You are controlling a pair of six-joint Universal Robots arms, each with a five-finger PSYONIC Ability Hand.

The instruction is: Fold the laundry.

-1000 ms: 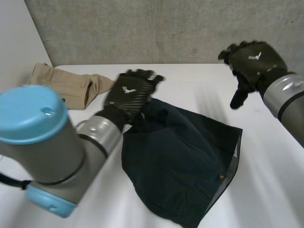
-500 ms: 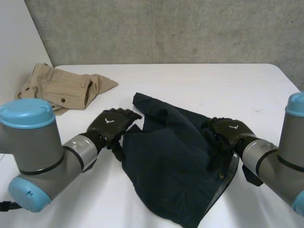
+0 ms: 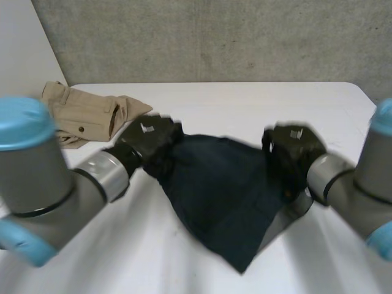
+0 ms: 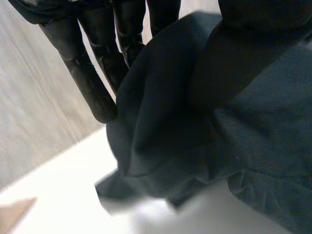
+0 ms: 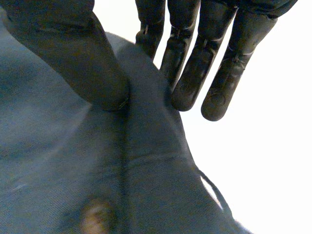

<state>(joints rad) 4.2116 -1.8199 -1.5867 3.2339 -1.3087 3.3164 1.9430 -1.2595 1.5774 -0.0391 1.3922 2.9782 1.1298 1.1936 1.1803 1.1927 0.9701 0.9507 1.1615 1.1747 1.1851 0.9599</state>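
Mid-table (image 3: pixel 245 104), left hand (image 3: pixel 150 138), right hand (image 3: pixel 293 147) pinching garment (image 3: pixel 220 196)

White table (image 3: pixel 257 104), grey concrete wall (image 3: pixel 214 37)

A dark navy garment (image 3: pixel 223 196) stretches between two lifted corners; a tan garment (image 3: pixel 86 113) lies crumpled apart.

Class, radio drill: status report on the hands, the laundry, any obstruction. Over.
Left hand pinches navy cloth at one edge, right hand at the opposite edge. Cloth spread between them. Tan cloth off to the side, not in the way.
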